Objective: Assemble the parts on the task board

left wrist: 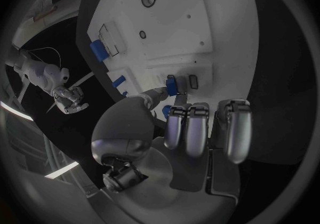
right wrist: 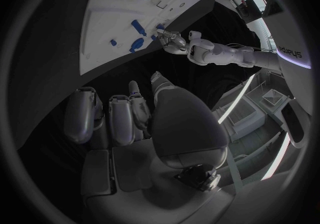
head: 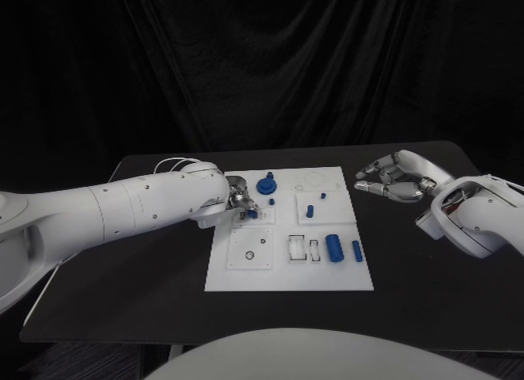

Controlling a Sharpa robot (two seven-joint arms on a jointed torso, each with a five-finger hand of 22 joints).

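Black table [head: 159, 261], left hand [head: 241, 198] pinching blue part [head: 253, 212], right hand [head: 396, 180] curled, empty.

Robotics lab: black desk [head: 159, 301] fronting black curtain [head: 274, 71] at 12 o'clock, white task board [head: 287, 273] mid-desk.
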